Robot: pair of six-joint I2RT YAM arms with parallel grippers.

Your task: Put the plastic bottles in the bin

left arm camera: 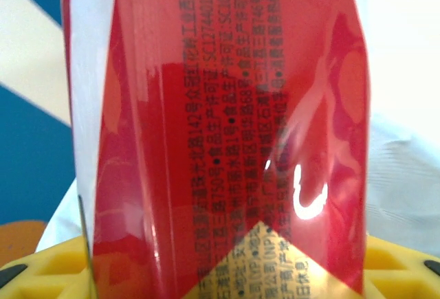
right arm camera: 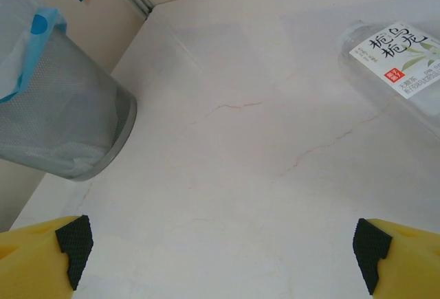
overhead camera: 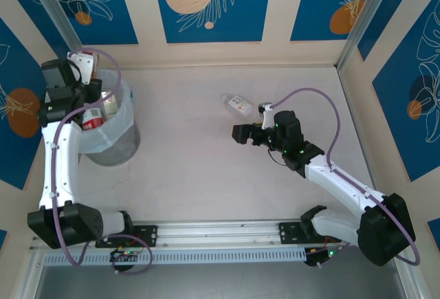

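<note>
Red bottle (left arm camera: 227, 141) gripped in left pincer (overhead camera: 84, 110), held over mouth of bin (overhead camera: 127, 139). Bin stands at far left of table (overhead camera: 192, 175). Yellow fingers (left arm camera: 41, 275) press both sides of red label. White-label bottle (overhead camera: 239, 104) lies on side on table, near middle, well apart from bin. Right pincer (overhead camera: 239, 134) spread wide, holds nothing, near this bottle, on its near side.

White arm links (overhead camera: 347, 183), black joints (overhead camera: 381, 234); purple cable (overhead camera: 307, 91) looped along each arm. Yellow fingers (right arm camera: 31, 261), black pads (right arm camera: 75, 242). Tiny green lights (overhead camera: 330, 251), possibly LEDs.
</note>
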